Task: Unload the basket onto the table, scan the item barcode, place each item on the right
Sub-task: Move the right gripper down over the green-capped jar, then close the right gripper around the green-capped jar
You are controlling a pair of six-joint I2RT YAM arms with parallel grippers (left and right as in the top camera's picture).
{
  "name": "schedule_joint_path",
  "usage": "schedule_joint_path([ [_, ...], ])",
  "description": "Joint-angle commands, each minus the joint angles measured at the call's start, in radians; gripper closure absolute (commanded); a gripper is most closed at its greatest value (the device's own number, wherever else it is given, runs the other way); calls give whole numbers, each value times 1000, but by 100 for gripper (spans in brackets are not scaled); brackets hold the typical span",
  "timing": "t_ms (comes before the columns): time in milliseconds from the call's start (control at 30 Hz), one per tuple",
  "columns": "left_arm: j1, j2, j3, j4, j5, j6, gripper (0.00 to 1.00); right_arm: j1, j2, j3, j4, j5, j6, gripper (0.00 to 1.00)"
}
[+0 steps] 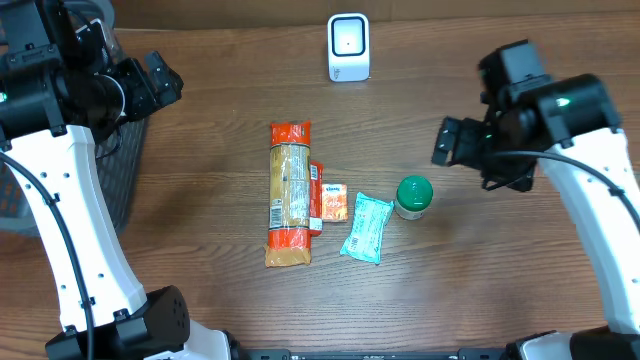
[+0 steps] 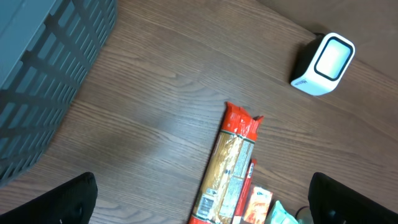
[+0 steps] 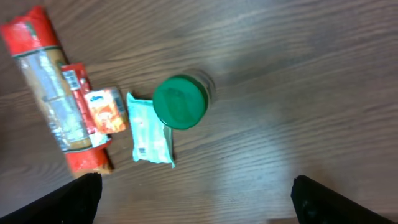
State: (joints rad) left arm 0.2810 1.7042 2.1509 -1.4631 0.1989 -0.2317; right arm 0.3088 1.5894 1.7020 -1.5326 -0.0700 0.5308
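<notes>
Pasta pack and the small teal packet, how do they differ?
The pasta pack is far longer than the teal packet. The pasta pack has red ends and a clear middle; the teal packet is pale blue-green throughout. The pasta pack lies straight, the teal packet slanted. Both lie flat on the table.

Surface: wooden table point(image 1: 200, 150), brown grain.
Far side, centre: white scanner point(image 1: 348, 47), standing upright, well apart from the rest.
Centre: long pasta packet point(image 1: 289, 193), red ends, lying flat.
Just right of it: small orange sachet point(image 1: 333, 202), then teal packet point(image 1: 366, 227), lying tilted.
Rightmost: green-lidded jar point(image 1: 413, 196), upright, just beside the teal packet.
</notes>
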Motion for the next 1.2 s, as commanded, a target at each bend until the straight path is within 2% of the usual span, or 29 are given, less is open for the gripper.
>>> schedule_joint_path([
  [0,-6,9,2,1,8,19,0,59,-6,-28,8,135,147,0],
  [200,-6,9,2,1,8,19,0,128,-6,-134,106,148,158,0],
  [467,-6,9,2,1,8,19,1,134,-5,-278,333,148,150,0],
  [633,-6,9,2,1,8,18,0,137,-1,-282,345,138,138,0],
  [800,-6,9,2,1,8,19,0,160,56,-283,343,128,21,1],
  [1167,-6,9,2,1,8,18,1,195,217,-283,387,182,-16,0],
])
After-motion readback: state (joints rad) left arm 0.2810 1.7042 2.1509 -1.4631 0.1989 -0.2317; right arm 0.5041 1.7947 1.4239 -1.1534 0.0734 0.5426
